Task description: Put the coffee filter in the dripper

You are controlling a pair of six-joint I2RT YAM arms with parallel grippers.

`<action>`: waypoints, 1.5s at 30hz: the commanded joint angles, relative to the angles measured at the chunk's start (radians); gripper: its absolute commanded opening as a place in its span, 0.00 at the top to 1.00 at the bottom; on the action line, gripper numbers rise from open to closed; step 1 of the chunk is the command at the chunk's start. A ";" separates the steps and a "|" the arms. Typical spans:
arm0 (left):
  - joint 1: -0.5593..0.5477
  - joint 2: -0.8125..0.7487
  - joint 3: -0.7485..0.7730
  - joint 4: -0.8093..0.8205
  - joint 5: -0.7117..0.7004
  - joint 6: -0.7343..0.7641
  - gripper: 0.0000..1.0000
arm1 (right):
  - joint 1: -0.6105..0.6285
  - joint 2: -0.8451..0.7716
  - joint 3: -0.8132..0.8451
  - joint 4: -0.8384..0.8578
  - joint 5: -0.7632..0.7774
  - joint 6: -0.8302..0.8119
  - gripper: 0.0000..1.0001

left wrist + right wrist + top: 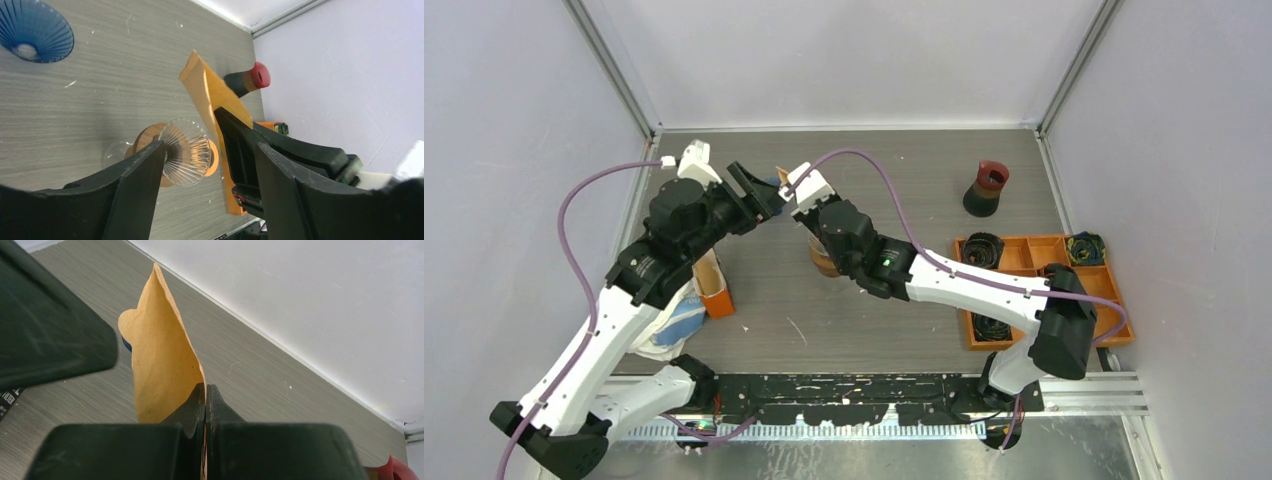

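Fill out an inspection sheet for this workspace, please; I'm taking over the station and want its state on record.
Surface: grey wood-grain table, with a few scuffs and specks.
Job's things: brown coffee filter held in the air, not yet in a dripper; clear glass dripper on a wooden base below it; blue dripper standing apart on the table.
Clutter: red-topped dark cone; orange compartment tray with dark items; orange box; white-and-blue bag.
Grippers: right gripper shut on the filter's edge; left gripper open beside it, holding nothing.
Cables: purple cables loop along each arm.
Surroundings: plain pale walls; metal frame rails; worn black strip along the front edge.
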 commanded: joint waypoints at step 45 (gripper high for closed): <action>-0.134 0.200 0.157 -0.198 -0.113 0.094 1.00 | 0.005 -0.085 0.210 -0.459 0.057 0.412 0.95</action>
